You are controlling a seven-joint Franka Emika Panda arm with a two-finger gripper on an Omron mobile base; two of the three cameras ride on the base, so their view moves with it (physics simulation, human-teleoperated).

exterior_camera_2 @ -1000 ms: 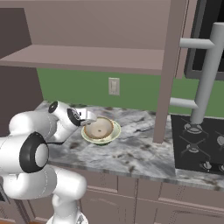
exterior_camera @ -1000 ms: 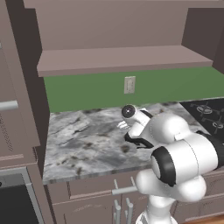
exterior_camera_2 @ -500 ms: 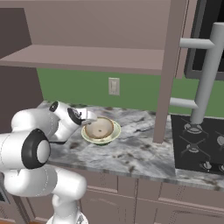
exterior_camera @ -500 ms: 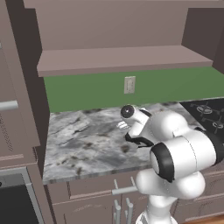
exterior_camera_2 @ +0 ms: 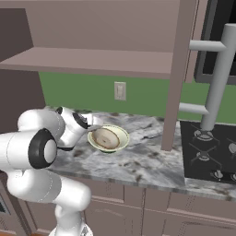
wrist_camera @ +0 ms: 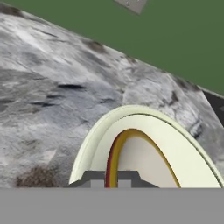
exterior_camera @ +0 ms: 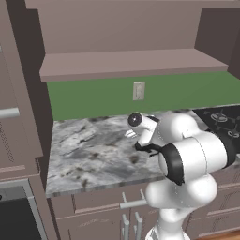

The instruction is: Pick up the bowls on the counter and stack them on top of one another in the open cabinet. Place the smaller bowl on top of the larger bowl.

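the claw (exterior_camera_2: 95, 125) sits low over the counter (exterior_camera_2: 138, 166), right at the far-left rim of the larger bowl (exterior_camera_2: 109, 138) — whether it is released or clenched cannot be told. in the hand view the dark finger tips (wrist_camera: 111, 178) rise against the cream-green rim, with the brown edge of the smaller bowl (wrist_camera: 131, 153) between them. the smaller bowl lies inside the larger bowl, which rests on the counter about midway between its front and back edges. behind it a wall outlet (exterior_camera_2: 120, 91) sits on the green backsplash (exterior_camera: 103, 96). above — the open cabinet (exterior_camera: 126, 64), its shelf board bare.
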